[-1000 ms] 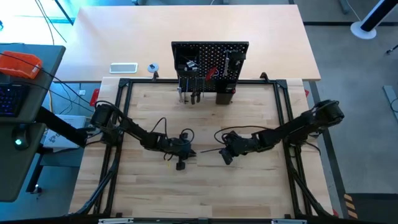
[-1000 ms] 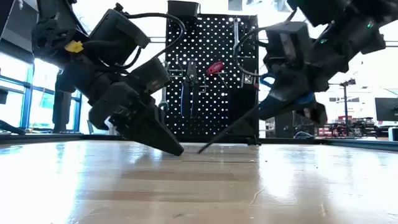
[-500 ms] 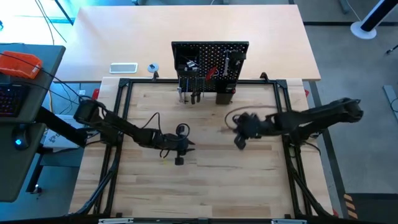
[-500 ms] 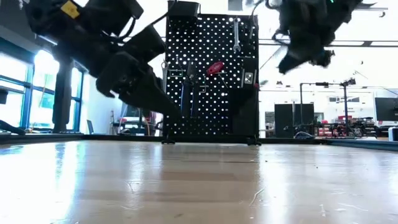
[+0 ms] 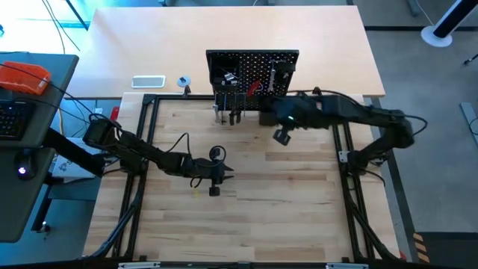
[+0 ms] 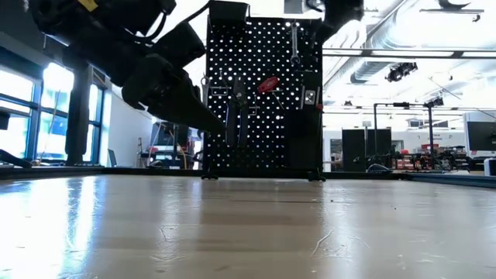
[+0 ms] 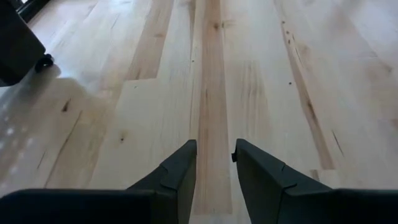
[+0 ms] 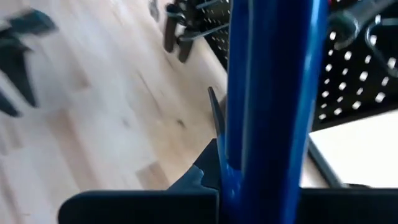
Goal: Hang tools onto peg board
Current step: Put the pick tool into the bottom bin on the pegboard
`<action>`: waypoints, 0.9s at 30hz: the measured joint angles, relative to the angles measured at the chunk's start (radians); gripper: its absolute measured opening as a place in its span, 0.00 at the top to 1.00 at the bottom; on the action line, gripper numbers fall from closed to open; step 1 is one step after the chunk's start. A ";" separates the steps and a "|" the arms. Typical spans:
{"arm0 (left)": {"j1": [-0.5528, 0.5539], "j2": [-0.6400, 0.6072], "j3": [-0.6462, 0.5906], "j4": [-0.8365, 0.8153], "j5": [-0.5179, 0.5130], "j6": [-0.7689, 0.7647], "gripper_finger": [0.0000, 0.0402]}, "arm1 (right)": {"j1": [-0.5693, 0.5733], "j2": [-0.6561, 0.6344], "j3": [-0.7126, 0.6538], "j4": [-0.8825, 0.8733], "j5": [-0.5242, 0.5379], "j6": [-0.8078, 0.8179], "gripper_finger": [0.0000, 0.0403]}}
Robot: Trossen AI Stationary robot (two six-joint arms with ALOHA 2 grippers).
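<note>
Up at the peg board (image 5: 252,63), the right hand (image 5: 282,136) has swung in from mid-counter, clenched on the blue hex key (image 8: 273,93), ready for hanging; the left hand (image 7: 214,165), released, hovers mid-counter.

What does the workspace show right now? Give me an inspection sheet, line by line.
Surface: wooden table, bare in the middle.
Job's things: peg board upright at the far edge, tools already hanging on it; blue hex key in the right gripper.
Clutter: nothing seen on the table.
Grippers: left gripper open, empty, low over the table; right gripper shut on the hex key, near the board.
Cables: loops along both arms.
Surroundings: a phone on the desk behind; a keyboard at left.
</note>
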 joint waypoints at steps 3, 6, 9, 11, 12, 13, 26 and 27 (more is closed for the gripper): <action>0.000 0.000 0.000 0.000 0.000 -0.002 0.73 | -0.035 0.122 0.148 -0.110 -0.002 -0.067 1.00; 0.000 0.000 0.000 -0.013 0.000 -0.005 0.73 | -0.064 0.239 0.285 -0.221 -0.002 -0.116 1.00; 0.000 0.000 0.000 -0.025 0.000 -0.015 0.73 | -0.083 0.336 0.400 -0.314 0.010 -0.146 1.00; 0.000 0.000 0.000 -0.032 0.000 -0.018 0.73 | -0.089 0.381 0.460 -0.352 0.031 -0.164 1.00; 0.000 0.000 0.000 -0.036 0.000 -0.018 0.73 | -0.089 0.398 0.488 -0.366 0.038 -0.170 1.00; 0.000 0.000 0.000 -0.039 0.000 -0.018 0.73 | -0.090 0.412 0.511 -0.376 0.045 -0.178 1.00; 0.000 0.000 0.001 -0.040 -0.003 -0.001 0.73 | -0.123 0.464 0.606 -0.415 0.058 -0.201 1.00; 0.000 0.000 0.001 -0.040 -0.003 0.000 0.73 | -0.126 0.469 0.606 -0.407 0.058 -0.209 1.00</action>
